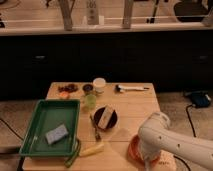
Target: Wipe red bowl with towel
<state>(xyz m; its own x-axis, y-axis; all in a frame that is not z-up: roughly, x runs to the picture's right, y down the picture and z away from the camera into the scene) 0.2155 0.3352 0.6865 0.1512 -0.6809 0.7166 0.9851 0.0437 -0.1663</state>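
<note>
Red bowl (134,148) sits near the desk's (135,107) front edge, under the gripper (145,161); whether that is closed, I cannot tell. Light circular pressure should keep it from sliding off.

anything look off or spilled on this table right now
Nothing looks spilled or broken. The one thing to watch: the round red bowl sits close to the light wooden table's front edge, mostly covered by the white robot arm. The gripper is down at the bowl, largely hidden.
</note>
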